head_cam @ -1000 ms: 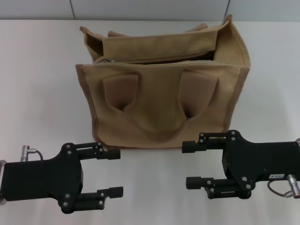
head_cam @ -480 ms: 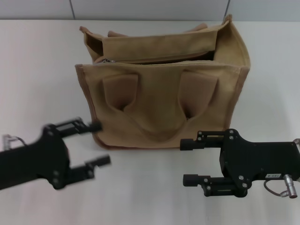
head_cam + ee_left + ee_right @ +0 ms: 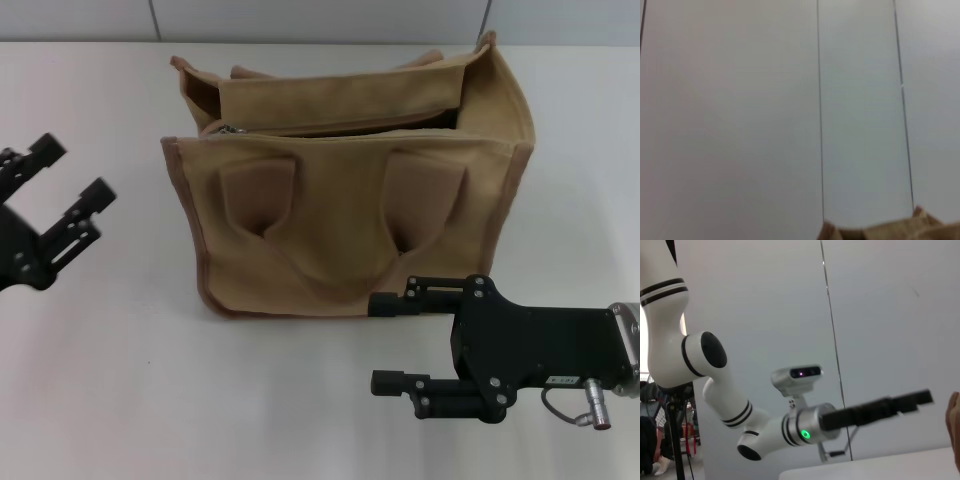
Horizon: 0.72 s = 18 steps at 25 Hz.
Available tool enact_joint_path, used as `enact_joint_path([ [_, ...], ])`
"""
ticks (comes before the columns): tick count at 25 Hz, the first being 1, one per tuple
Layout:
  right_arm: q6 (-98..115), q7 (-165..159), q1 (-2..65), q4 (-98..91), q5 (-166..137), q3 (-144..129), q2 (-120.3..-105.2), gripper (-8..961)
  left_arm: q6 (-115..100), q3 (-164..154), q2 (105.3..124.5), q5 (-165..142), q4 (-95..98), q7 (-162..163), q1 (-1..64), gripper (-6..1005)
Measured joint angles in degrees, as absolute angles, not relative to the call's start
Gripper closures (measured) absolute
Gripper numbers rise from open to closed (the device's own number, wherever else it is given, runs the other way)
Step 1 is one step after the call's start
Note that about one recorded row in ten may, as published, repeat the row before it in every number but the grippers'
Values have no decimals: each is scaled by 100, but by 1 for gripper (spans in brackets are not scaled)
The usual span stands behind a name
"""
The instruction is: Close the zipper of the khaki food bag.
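The khaki food bag [image 3: 340,220] stands upright in the middle of the table with one handle hanging down the front. Its zipper [image 3: 340,125] runs across the top and gapes open toward the right, and the silver pull tab [image 3: 232,128] sits at the left end. My left gripper [image 3: 75,168] is open and empty, left of the bag and apart from it. My right gripper [image 3: 385,343] is open and empty, just in front of the bag's lower right corner. A sliver of the bag [image 3: 890,232] shows in the left wrist view.
The white table [image 3: 250,400] lies around the bag, with a grey panelled wall [image 3: 300,20] behind it. The right wrist view shows my left arm [image 3: 790,430] and its gripper [image 3: 875,410] against the wall, plus the bag's edge [image 3: 955,415].
My left gripper has swung from in front of the bag's lower left corner out to the left and farther back. My right gripper has shifted slightly left.
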<state>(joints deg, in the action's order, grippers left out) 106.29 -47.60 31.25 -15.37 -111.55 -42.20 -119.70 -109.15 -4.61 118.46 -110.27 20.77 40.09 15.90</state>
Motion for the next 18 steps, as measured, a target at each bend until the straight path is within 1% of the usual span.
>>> enact_joint_path([
  [1,10620,-4672,3162,-1434,-11153,-4198,-11970,293,-10549,-596,11852,-11087,1952,4008,1741,350],
  [5,10607,-4601,3182,-1386,-11153,-4194,-11971,293,-10076,-813,11862,-11123,1812,3997,1947,354],
  [6,10604,-4581,3207,-1354,-11153,-4210,-11973,293,-9697,-996,11871,-11124,1750,3993,2095,355],
  [18,10480,-4563,3185,-1221,-11153,-4210,-11976,293,-9014,-1490,11883,-11083,1376,3926,2593,367],
])
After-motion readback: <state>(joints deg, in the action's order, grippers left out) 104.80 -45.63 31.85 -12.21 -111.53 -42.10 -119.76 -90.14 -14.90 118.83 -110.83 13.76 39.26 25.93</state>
